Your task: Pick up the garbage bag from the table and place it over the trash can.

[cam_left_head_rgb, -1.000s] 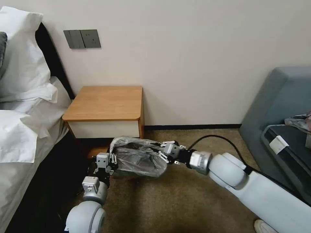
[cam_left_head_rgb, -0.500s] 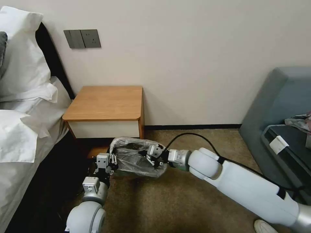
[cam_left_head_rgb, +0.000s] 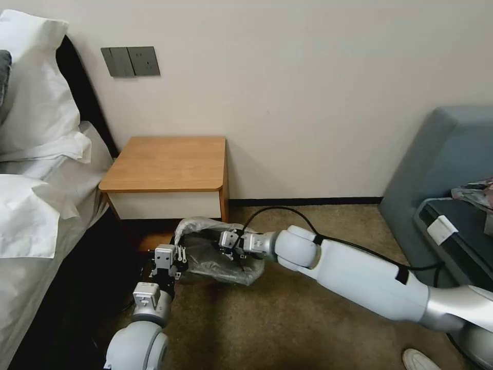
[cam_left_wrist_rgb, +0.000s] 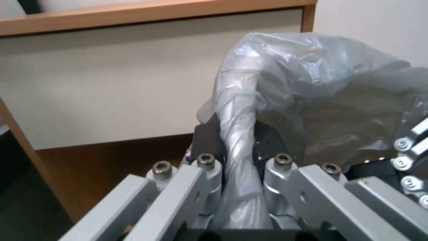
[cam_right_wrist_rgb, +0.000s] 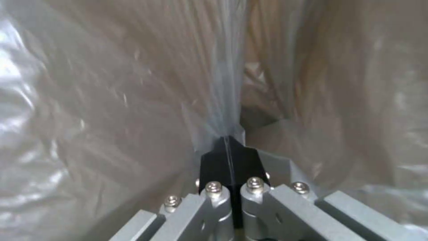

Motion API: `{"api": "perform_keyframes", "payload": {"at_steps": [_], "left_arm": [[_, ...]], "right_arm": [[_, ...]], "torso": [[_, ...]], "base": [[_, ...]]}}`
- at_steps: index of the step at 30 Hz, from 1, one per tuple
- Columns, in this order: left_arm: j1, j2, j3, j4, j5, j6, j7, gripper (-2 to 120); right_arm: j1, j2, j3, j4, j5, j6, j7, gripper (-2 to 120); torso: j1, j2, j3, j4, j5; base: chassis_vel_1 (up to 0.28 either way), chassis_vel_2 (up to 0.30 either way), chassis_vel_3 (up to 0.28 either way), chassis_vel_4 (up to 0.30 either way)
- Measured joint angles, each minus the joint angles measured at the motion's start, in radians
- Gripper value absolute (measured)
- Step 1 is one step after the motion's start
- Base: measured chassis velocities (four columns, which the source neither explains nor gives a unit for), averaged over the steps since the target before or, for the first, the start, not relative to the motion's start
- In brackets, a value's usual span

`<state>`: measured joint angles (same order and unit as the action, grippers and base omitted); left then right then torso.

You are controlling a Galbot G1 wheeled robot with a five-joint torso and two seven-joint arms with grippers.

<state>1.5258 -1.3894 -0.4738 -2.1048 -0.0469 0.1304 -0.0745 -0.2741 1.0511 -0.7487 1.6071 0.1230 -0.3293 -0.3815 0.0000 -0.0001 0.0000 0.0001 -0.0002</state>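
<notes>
1. The left hand (cam_left_wrist_rgb: 238, 157) is clamped on a twisted fold of the thin, wrinkly, translucent grey plastic garbage bag (cam_left_head_rgb: 215, 252), low beside the carpeted floor (cam_left_head_rgb: 287, 318).
2. The right hand (cam_left_head_rgb: 229, 245) reaches inside the bag's mouth, its black pads (cam_right_wrist_rgb: 228, 157) pressed together on a sheet of film.
3. The bag is draped over something on the floor, just in front of the small wooden nightstand with the orange-brown tabletop (cam_left_head_rgb: 169, 162).

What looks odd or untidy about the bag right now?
The garbage bag is spread unevenly above the floor in front of the table, one edge twisted into a rope in the left hand; the right hand pinches the film.
</notes>
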Motion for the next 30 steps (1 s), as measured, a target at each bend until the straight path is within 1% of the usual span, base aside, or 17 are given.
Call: {"api": "perform_keyframes", "payload": {"at_steps": [4,9,12,18,30], "left_arm": [[0.006,-0.005,0.0,-0.017,0.003,0.018,-0.007,6],[0.013,-0.014,0.001,-0.029,0.01,0.025,-0.009,6],[0.024,-0.027,0.001,-0.041,0.019,0.027,-0.013,5],[0.042,-0.043,0.001,-0.058,0.027,0.028,-0.019,5],[0.075,-0.063,0.0,-0.086,0.04,0.031,-0.023,5]], "right_arm": [[0.011,0.028,-0.021,-0.048,-0.042,0.015,-0.022,0],[0.024,0.055,-0.046,-0.078,-0.045,0.017,-0.028,0],[0.044,0.087,-0.07,-0.116,-0.048,0.022,-0.035,0],[0.063,0.124,-0.103,-0.175,-0.052,0.033,-0.041,0],[0.074,0.187,-0.14,-0.268,-0.065,0.053,-0.053,0]], "torso": [[0.0,0.0,0.0,-0.0001,0.0],[0.0,0.0,0.0,-0.0001,0.0],[0.0,0.0,0.0,0.0,0.0],[0.0,0.0,0.0,-0.0001,0.0],[0.0,0.0,0.0,-0.0002,0.0]], "base": [[0.0,0.0,0.0,0.0],[0.0,0.0,0.0,0.0],[0.0,0.0,0.0,0.0],[0.0,0.0,0.0,0.0],[0.0,0.0,0.0,0.0]]}}
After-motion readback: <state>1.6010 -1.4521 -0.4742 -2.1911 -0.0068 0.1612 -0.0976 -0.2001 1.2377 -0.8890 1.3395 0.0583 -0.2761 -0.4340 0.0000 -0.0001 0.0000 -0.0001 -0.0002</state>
